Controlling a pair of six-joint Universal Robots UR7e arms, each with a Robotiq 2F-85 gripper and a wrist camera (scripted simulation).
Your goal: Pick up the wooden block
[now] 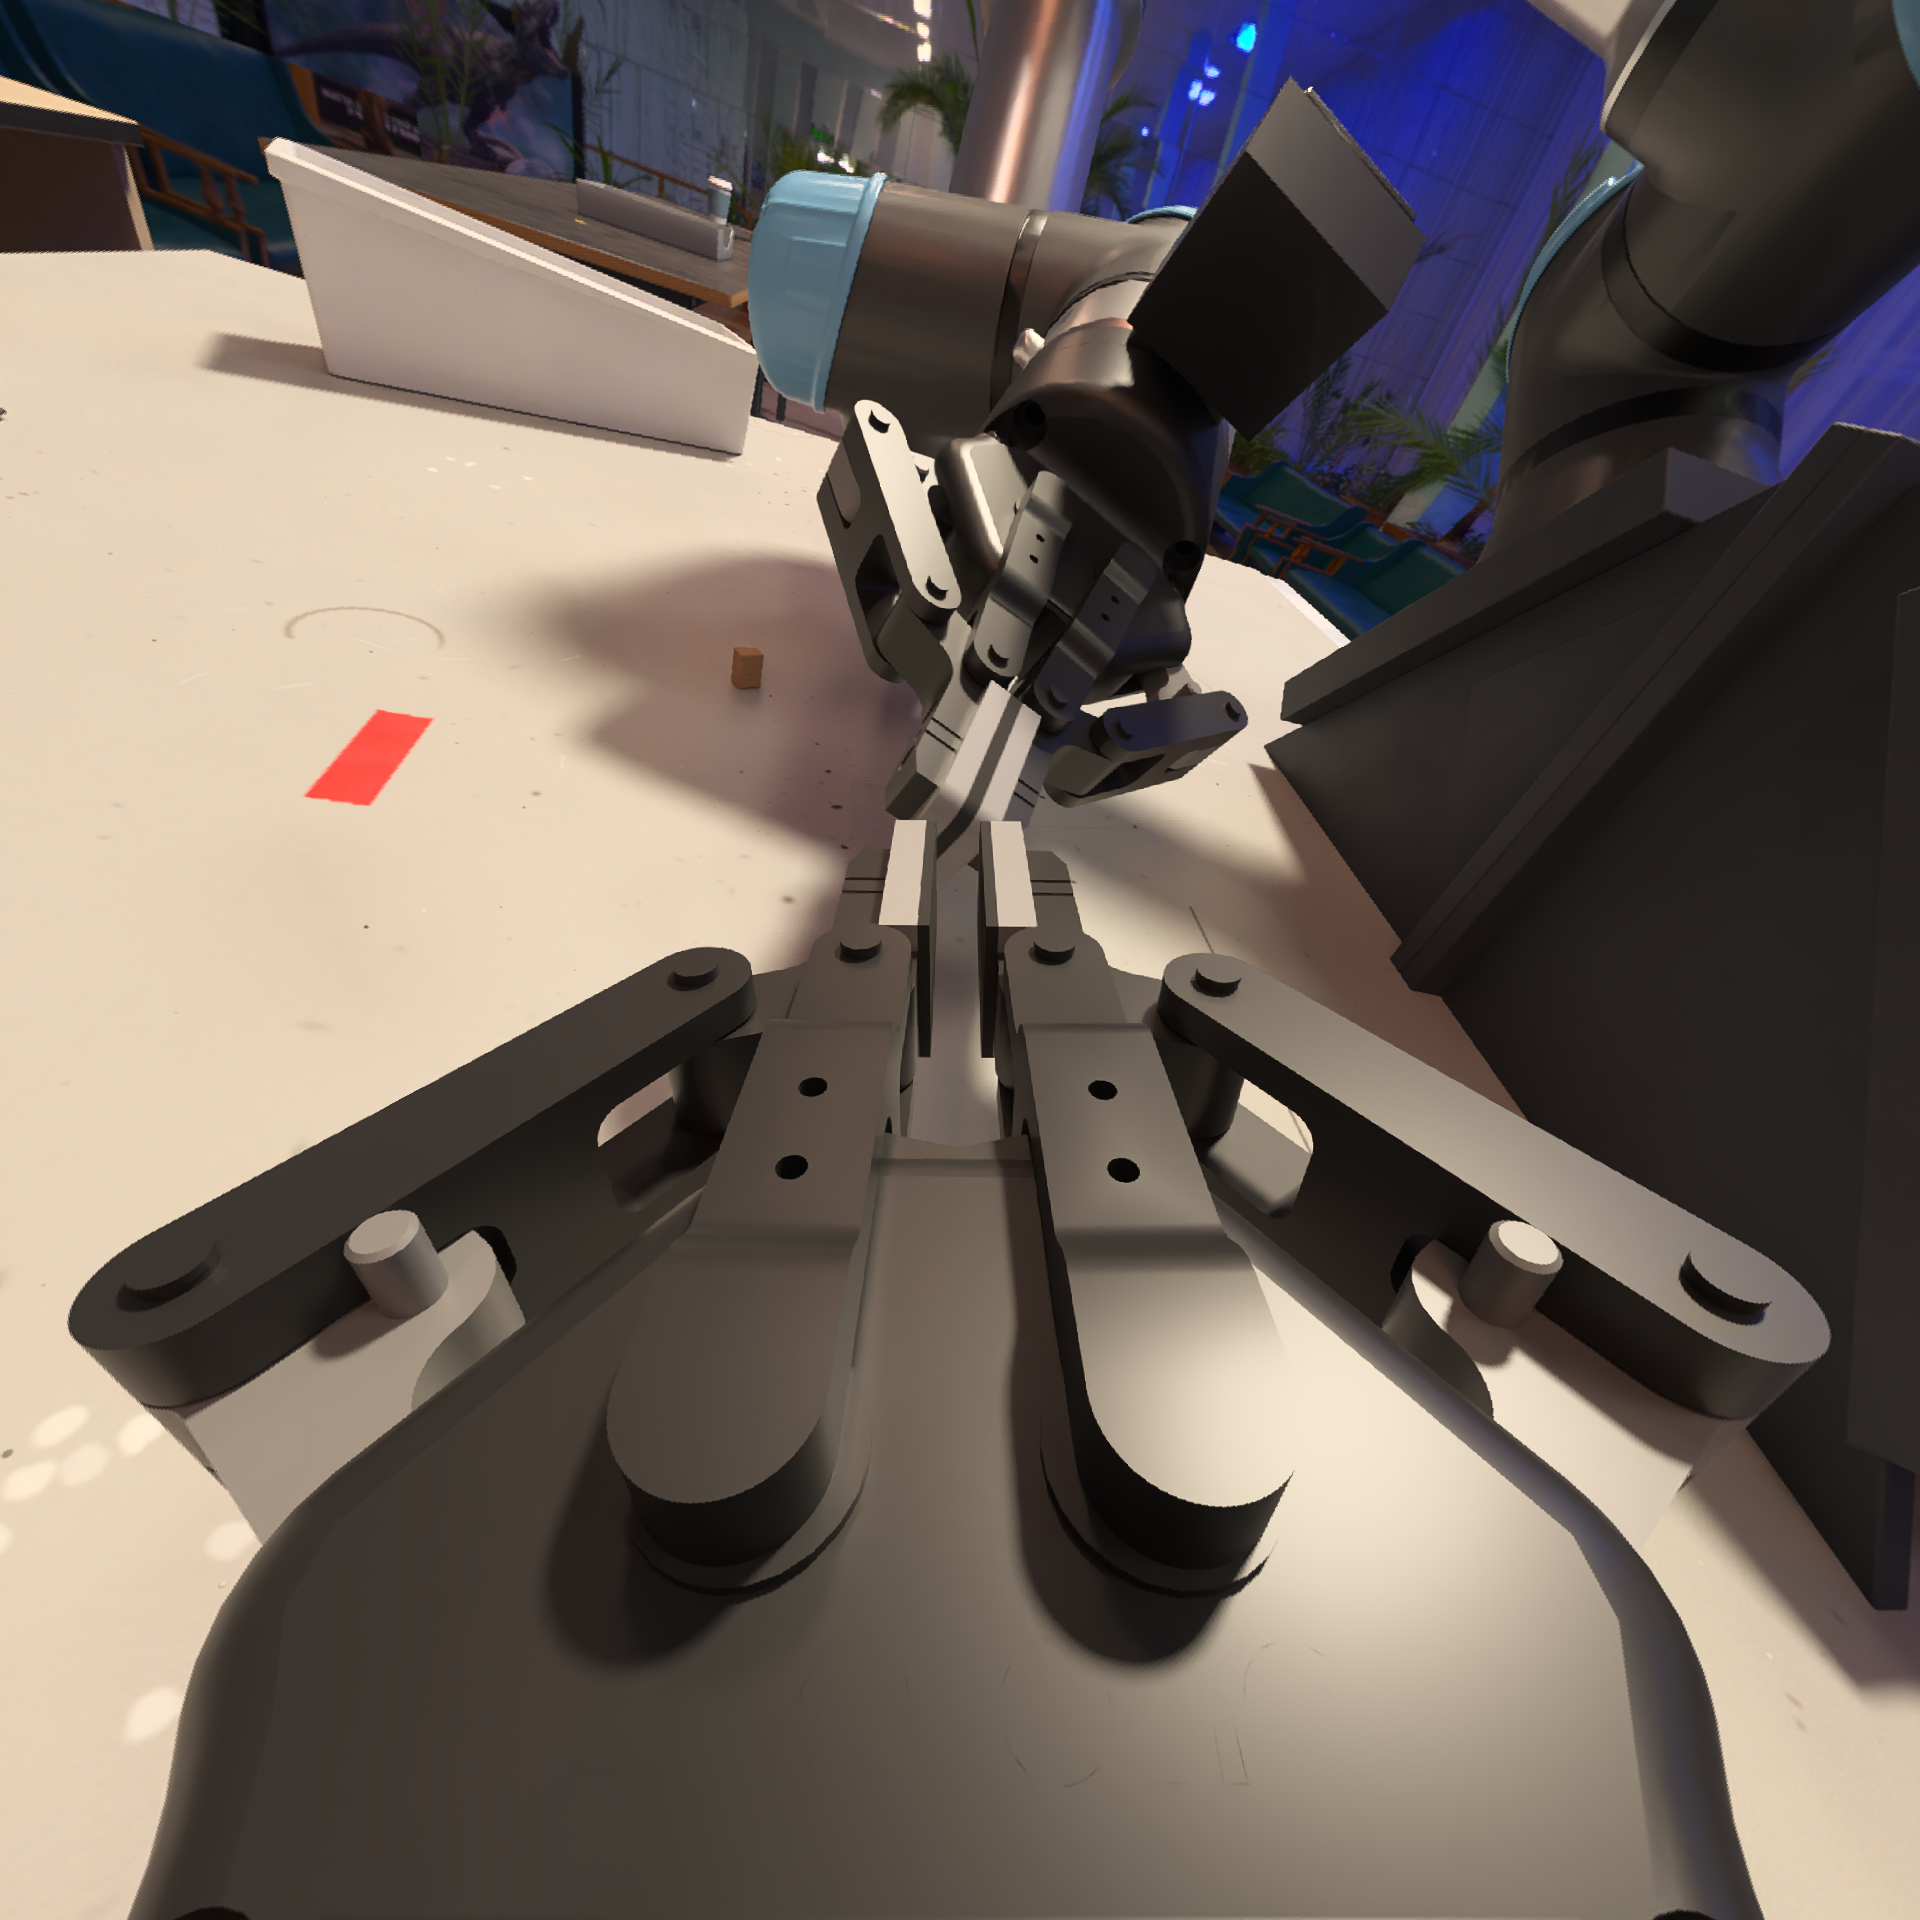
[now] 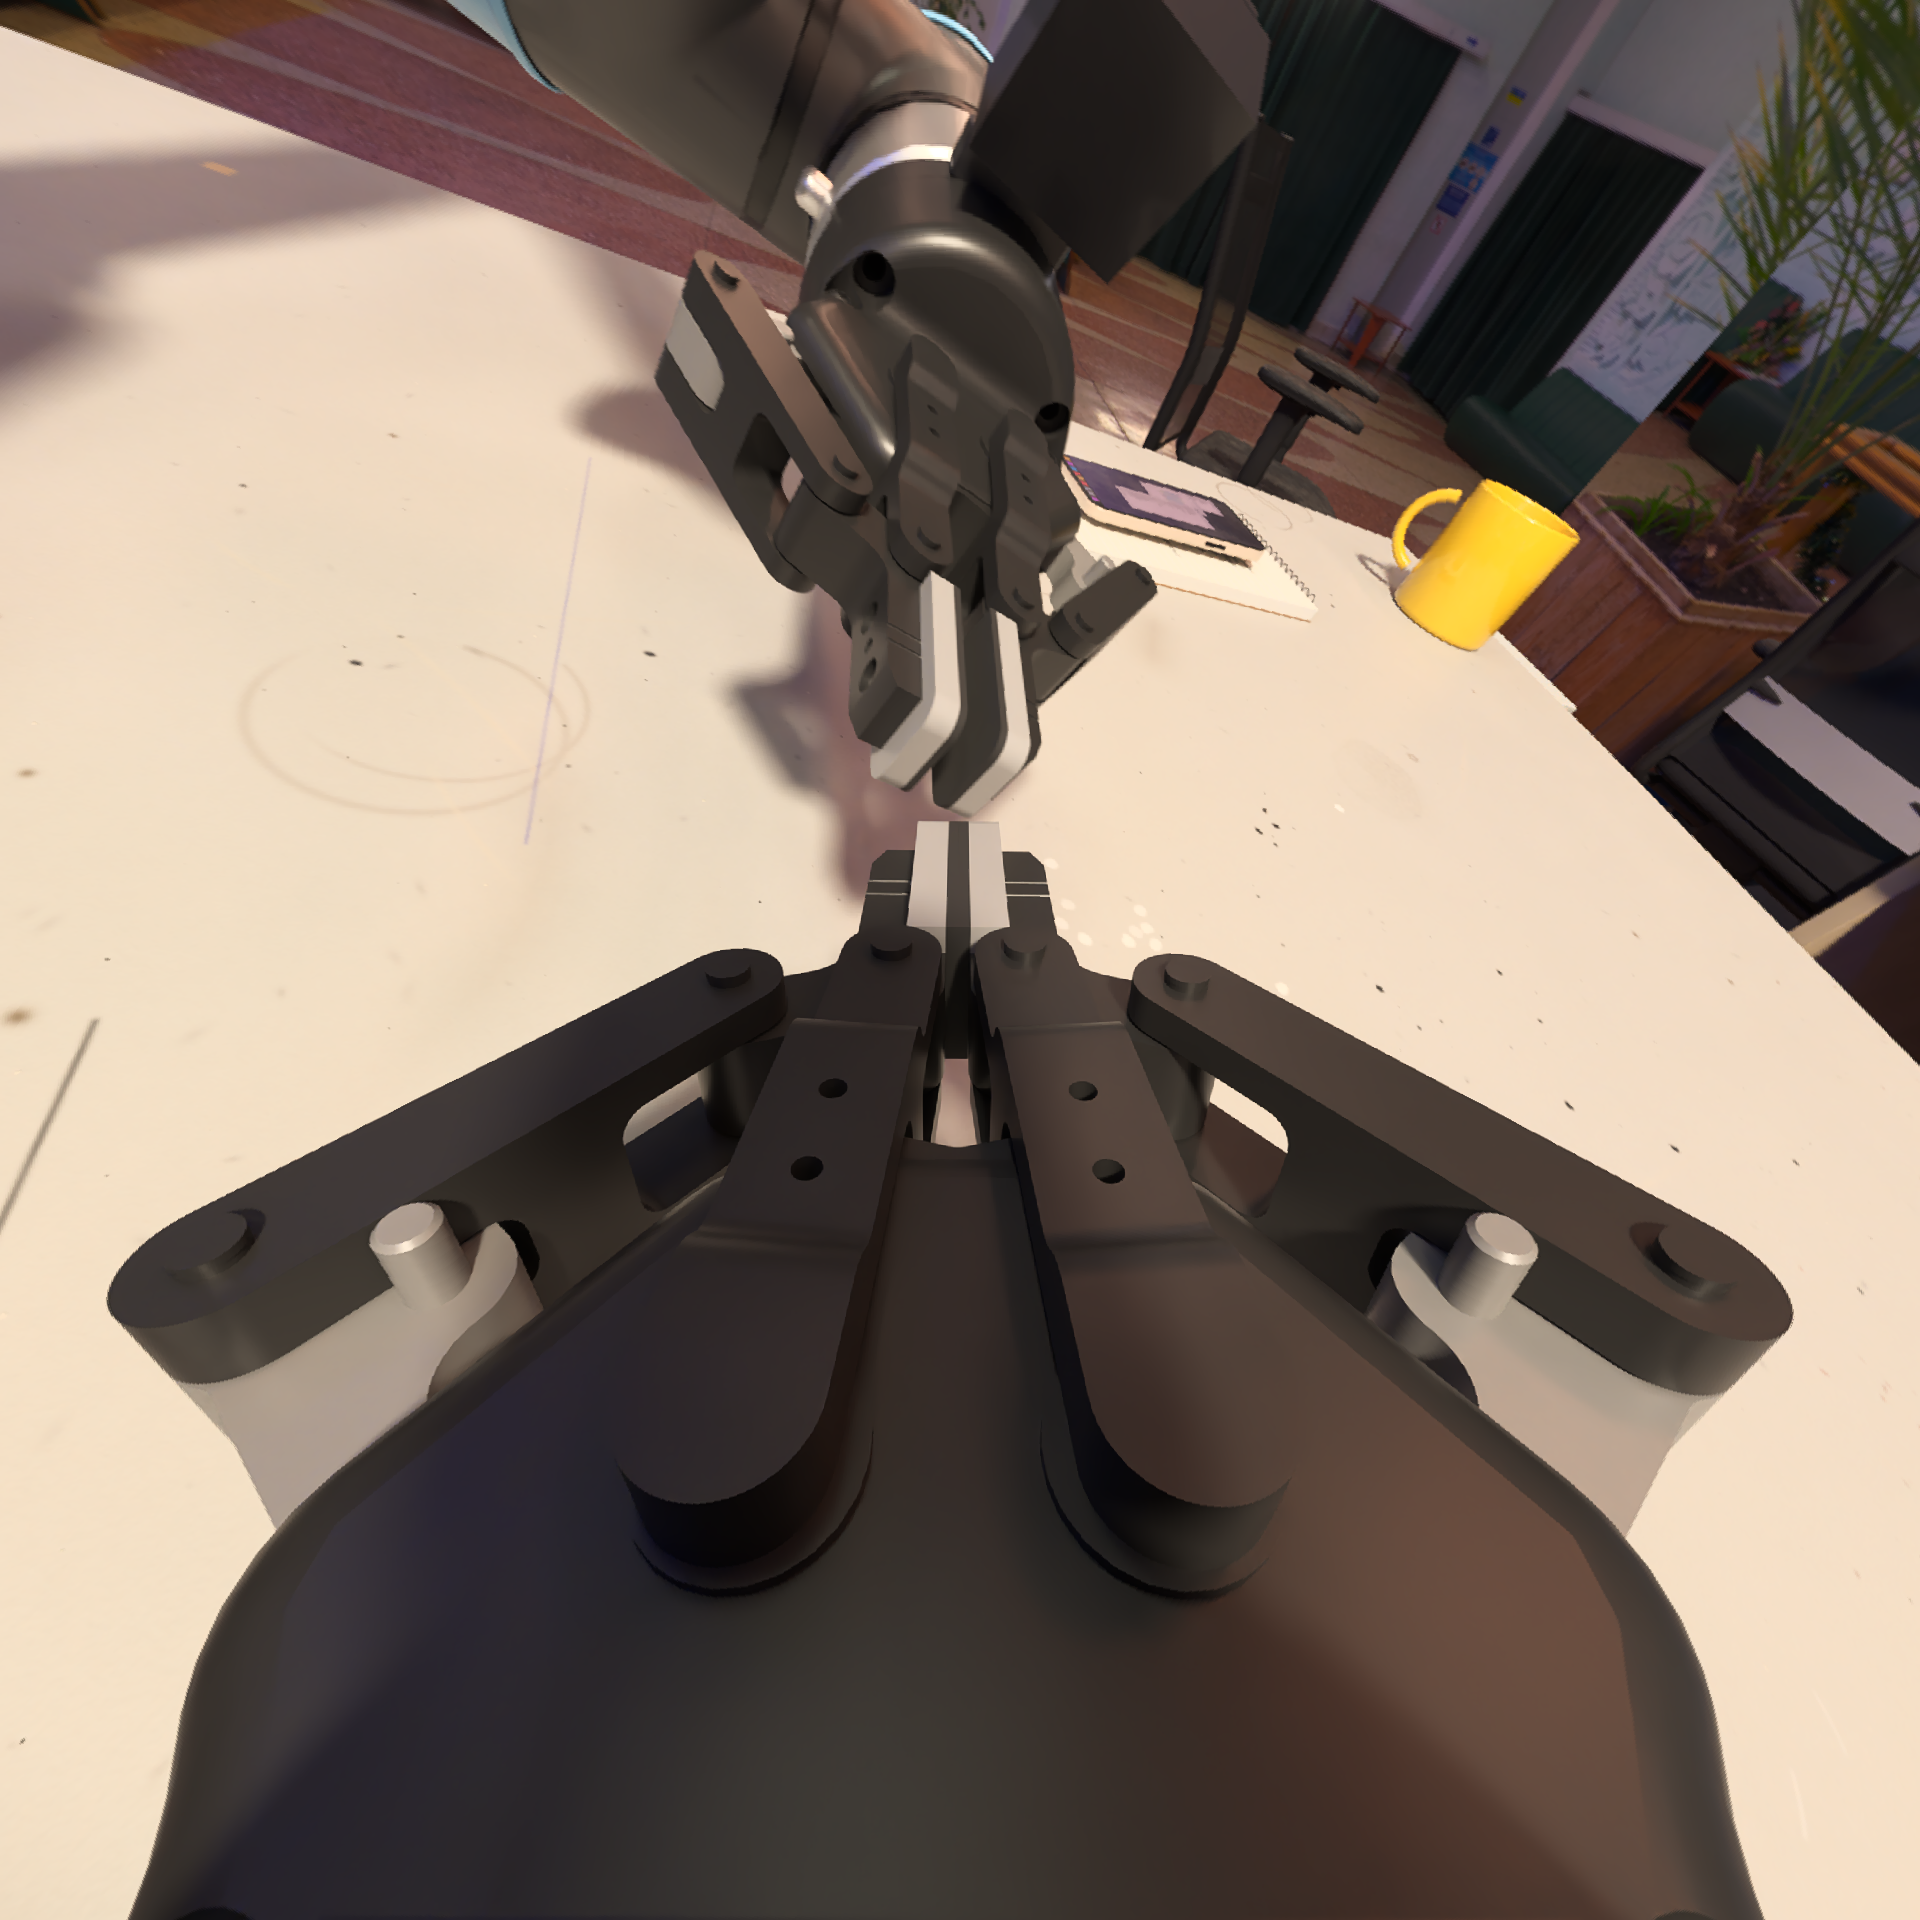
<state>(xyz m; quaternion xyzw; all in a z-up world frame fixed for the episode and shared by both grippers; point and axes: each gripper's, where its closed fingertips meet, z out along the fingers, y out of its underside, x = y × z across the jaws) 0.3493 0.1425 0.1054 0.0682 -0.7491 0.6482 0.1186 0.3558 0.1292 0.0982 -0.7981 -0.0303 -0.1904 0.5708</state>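
White table (image 1: 208,935), bare patches scuffed. Left gripper (image 1: 956,873): low, tip to tip with right gripper (image 2: 958,868); fingers slightly apart, empty. Right gripper: fingers together, empty. Wooden block (image 1: 746,667): small, on table left of both grippers, untouched, its detail indistinct.

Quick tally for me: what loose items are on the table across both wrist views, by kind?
Wooden block: 1
White bin: 1
Red rectangular patch: 1
Yellow mug: 1
Phone: 1
Spiral notebook: 1
Total: 6
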